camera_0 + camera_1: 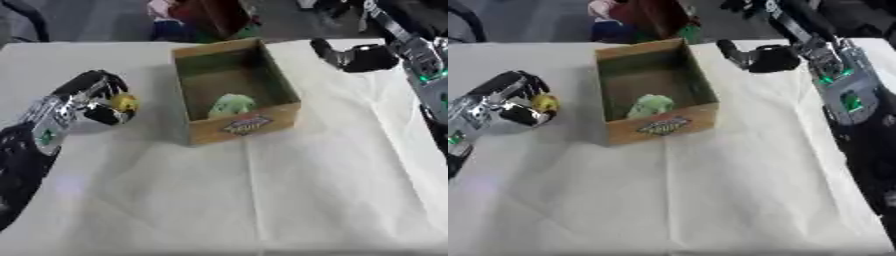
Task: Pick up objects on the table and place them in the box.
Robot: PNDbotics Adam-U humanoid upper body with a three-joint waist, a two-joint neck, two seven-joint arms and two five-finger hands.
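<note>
An open cardboard box (248, 125) with a printed label on its front wall stands at the middle of the white-covered table. A pale green object (231, 105) lies on its floor near the front wall. To the left of the box my left hand (94, 95) hovers with its fingers curled round a small yellow object (125, 103). My right hand (765, 57) hangs to the right of the box's far corner, its fingers curled with nothing seen in them.
The white cloth (262, 200) covers the table (26, 52), with wide bare room in front of the box. Beyond the far edge stand red, blue and green things (197, 20), too blurred to make out.
</note>
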